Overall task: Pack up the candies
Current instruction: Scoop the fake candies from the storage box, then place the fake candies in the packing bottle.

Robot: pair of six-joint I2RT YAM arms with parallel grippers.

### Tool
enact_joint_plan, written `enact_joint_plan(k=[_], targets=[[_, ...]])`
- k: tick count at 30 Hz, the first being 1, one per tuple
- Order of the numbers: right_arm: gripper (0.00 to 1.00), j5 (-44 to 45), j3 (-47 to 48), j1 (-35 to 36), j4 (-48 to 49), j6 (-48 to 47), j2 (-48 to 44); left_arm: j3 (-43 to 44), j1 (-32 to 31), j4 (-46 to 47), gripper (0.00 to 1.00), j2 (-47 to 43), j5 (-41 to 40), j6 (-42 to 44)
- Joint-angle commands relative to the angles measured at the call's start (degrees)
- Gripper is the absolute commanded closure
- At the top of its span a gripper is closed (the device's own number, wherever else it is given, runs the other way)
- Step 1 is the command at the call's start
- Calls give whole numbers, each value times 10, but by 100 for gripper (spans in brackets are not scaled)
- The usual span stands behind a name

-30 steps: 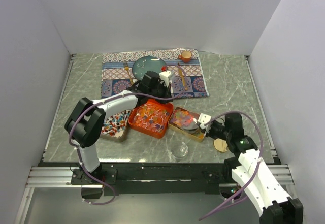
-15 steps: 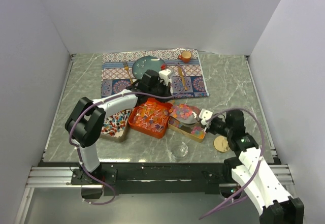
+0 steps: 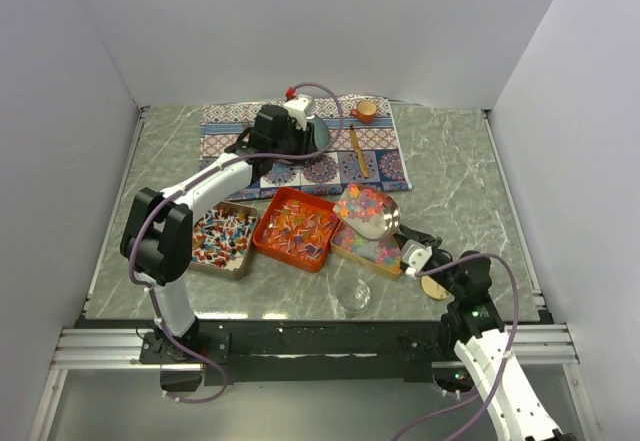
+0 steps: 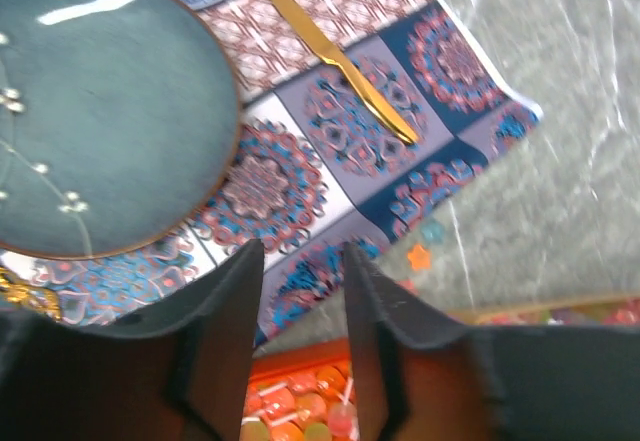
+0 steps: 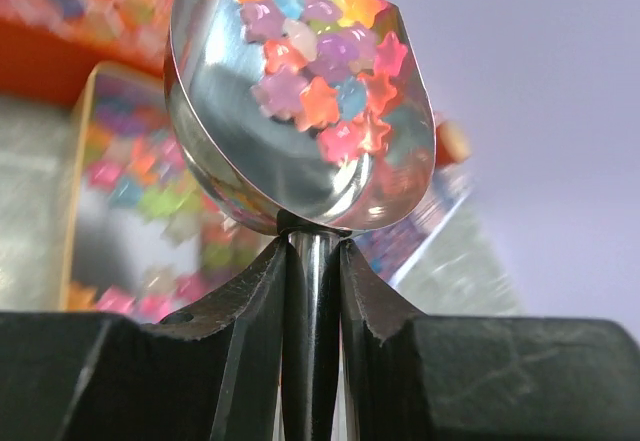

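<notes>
Top external view: three trays lie side by side at table centre. The left metal tray (image 3: pixel 222 270) holds red-white-blue candies (image 3: pixel 222 233). At its 3 o'clock, the orange tray (image 3: pixel 260 239) holds orange-red candies (image 3: pixel 298 229). Further toward 3 o'clock, the right metal tray (image 3: pixel 350 253) holds pastel candies (image 3: pixel 375 251). The right gripper (image 3: pixel 413 256) is clamped on the handle of a silver scoop (image 3: pixel 385 226). The scoop is raised over the right metal tray and heaped with more pastel candies. A clear glass (image 3: pixel 352 294) stands at 5 o'clock of the orange tray. A round wooden disc (image 3: pixel 435 286) lies at 4 o'clock of the right metal tray. A patterned placemat (image 3: pixel 380 166) lies at 12 o'clock and carries an orange cup (image 3: pixel 366 111).

Left wrist view: the left gripper (image 4: pixel 300 261) hangs over the placemat's near edge, jaws narrowly parted with nothing between them. A teal plate (image 4: pixel 100 131) lies at its 10 o'clock and a gold knife (image 4: pixel 335 56) at 12 o'clock. Two stray star candies (image 4: pixel 418 256) lie on the bare table at 3 o'clock.

Right wrist view: both fingers pinch the scoop handle tight.
</notes>
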Motion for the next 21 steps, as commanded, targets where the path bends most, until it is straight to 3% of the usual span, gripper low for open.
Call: enact_joint_plan(k=[1, 7, 9, 12, 16, 21], targets=[[100, 22, 10, 9, 141, 50, 7, 16, 7, -3, 55, -12, -22, 29], [100, 116, -7, 39, 282, 112, 94, -9, 7, 1, 52, -37, -32, 52], [100, 113, 18, 41, 250, 103, 98, -8, 7, 1, 51, -38, -37, 53], [100, 72, 79, 41, 105, 44, 63, -5, 7, 2, 50, -44, -31, 53], [100, 0, 166, 41, -170, -79, -12, -4, 9, 8, 50, -49, -33, 53], [100, -58, 263, 41, -400, -194, -35, -13, 18, 16, 45, -70, -40, 51]])
